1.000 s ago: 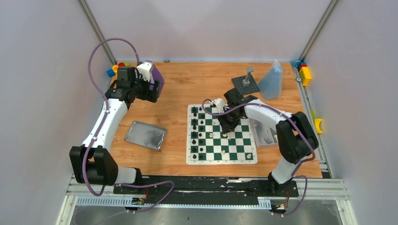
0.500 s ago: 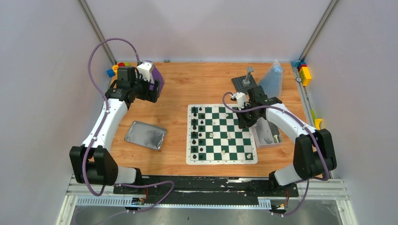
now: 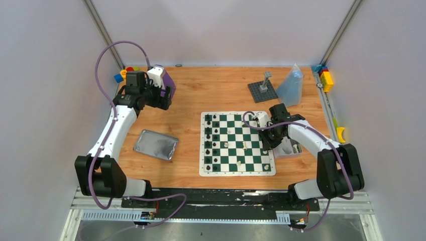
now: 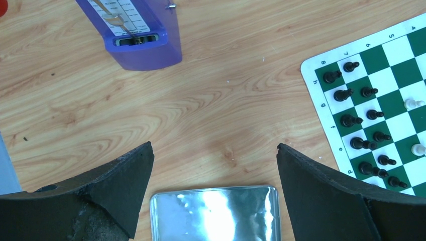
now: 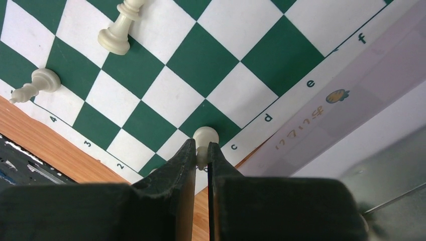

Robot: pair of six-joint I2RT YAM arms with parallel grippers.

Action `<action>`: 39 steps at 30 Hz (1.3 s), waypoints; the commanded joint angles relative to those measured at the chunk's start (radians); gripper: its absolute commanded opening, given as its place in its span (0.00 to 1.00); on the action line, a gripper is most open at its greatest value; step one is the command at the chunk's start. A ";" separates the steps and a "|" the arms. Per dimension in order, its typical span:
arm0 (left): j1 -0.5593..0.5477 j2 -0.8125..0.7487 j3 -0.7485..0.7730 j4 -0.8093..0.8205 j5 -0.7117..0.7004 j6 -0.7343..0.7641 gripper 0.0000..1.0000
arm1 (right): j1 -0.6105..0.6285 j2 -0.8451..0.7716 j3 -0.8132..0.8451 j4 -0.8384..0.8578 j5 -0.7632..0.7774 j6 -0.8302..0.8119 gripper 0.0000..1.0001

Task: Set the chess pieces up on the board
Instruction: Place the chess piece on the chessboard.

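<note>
The green-and-white board [image 3: 236,172] lies right of the table's middle. Black chess pieces [image 3: 211,143] stand in its two left columns, which also show in the left wrist view [image 4: 359,120]. A few white pieces [image 3: 244,146] are scattered mid-board, and two [image 5: 120,30] lean or lie on squares [image 5: 211,55]. My right gripper [image 3: 269,140] hangs over the board's right edge. It [image 5: 202,150] is shut on a small white piece [image 5: 206,136] with a round head, above the square by the letter c. My left gripper [image 3: 163,95] is far off at the back left. It [image 4: 214,146] is open and holds nothing.
A silver tin [image 3: 156,145] lies left of the board, below my left fingers [image 4: 120,186]. A purple wedge-shaped device [image 3: 167,83] stands beside the left gripper. A clear box [image 3: 286,145] touches the board's right side. A grey studded plate [image 3: 262,90] and a bluish bag [image 3: 291,85] sit behind.
My right gripper has travelled from the board's middle to its right edge, staying shut. The left arm has not moved.
</note>
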 commanded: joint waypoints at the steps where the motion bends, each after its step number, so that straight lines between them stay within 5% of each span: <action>1: 0.007 0.006 0.006 0.023 0.020 0.014 1.00 | -0.003 0.002 0.000 0.061 0.004 -0.010 0.00; 4: 0.008 0.003 0.006 0.021 0.018 0.015 1.00 | -0.002 0.013 0.000 0.066 0.003 -0.008 0.06; 10: 0.008 0.005 0.007 0.023 0.015 0.017 1.00 | 0.000 -0.031 0.044 0.021 -0.011 0.003 0.46; 13: 0.007 0.006 0.007 0.022 0.013 0.017 1.00 | 0.012 -0.077 0.096 -0.017 -0.047 0.007 0.55; 27: 0.008 -0.002 0.016 0.024 -0.019 0.031 1.00 | 0.361 0.013 0.120 0.026 -0.158 -0.019 0.60; 39: 0.007 -0.019 0.007 0.020 -0.018 0.035 1.00 | 0.425 0.141 0.104 0.067 -0.150 -0.024 0.50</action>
